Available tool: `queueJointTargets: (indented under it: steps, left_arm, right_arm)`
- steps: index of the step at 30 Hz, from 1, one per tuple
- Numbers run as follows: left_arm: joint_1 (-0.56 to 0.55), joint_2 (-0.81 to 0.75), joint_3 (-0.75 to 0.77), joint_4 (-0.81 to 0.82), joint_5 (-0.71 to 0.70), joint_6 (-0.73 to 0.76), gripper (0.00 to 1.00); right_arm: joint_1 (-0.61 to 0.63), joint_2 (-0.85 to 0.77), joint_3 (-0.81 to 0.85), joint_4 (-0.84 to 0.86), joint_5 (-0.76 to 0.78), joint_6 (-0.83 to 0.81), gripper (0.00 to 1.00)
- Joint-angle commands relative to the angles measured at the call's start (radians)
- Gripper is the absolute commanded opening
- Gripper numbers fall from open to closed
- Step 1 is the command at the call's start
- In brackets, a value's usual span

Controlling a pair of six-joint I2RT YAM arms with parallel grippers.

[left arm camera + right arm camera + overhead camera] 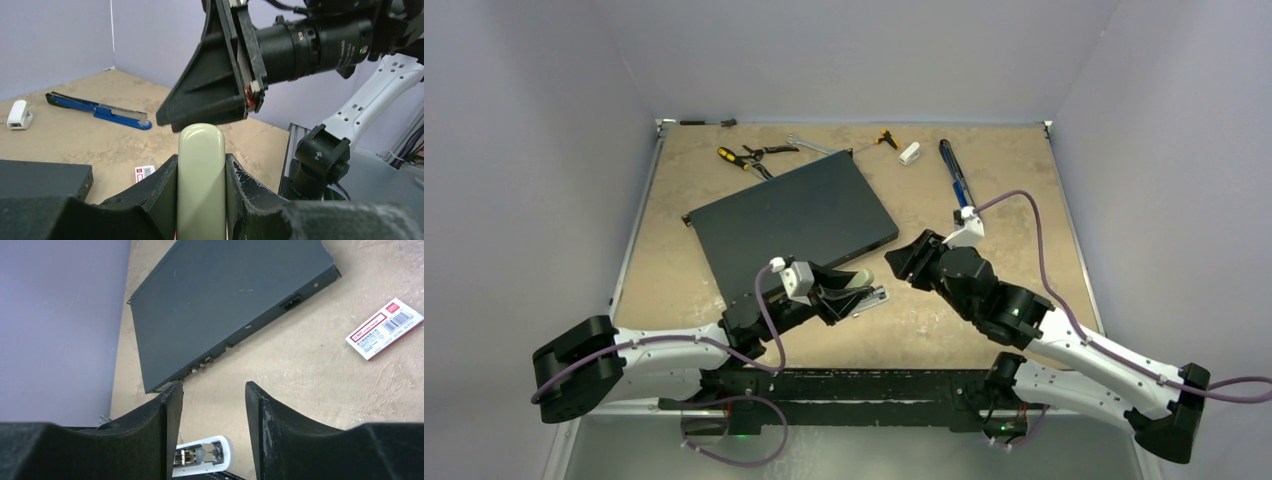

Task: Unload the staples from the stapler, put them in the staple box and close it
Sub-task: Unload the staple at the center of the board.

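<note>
The left pincer (201, 165) pinches the cream stapler (869, 296) by its sides, near the front edge of the surface (964, 320). The right pincer (212, 390) is spread and grips nothing, hovering just beside the stapler's white open end. Whether its metal channel holds staples I cannot tell. A red-and-white box (384, 328) lies near a dark flat case (225, 300).

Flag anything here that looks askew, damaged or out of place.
The flat black box lies skewed, diagonal to the table edges. The cream stapler is clamped in the left gripper's fingers and appears hinged open, which suits unloading. No spill or damage shows.
</note>
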Motion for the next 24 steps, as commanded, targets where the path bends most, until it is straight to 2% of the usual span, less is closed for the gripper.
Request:
queueJointTargets:
  steps: [1, 10, 20, 24]
  left_arm:
    - [-0.002, -0.034, 0.005, 0.066, -0.025, 0.035, 0.0]
    - [-0.002, -0.049, 0.008, 0.048, -0.076, 0.062, 0.0]
    - [-0.003, -0.049, 0.014, 0.055, -0.111, 0.081, 0.0]
    - [-0.002, -0.03, 0.022, 0.099, -0.126, 0.082, 0.0]
  right_arm:
    - [0.004, -0.003, -0.02, 0.031, -0.044, 0.02, 0.5]
    - [0.005, 0.037, -0.075, 0.19, -0.209, 0.031, 0.43]
    - [0.004, 0.075, -0.105, 0.215, -0.239, 0.044, 0.35]
    - [0.004, 0.09, -0.123, 0.257, -0.246, 0.048, 0.27]
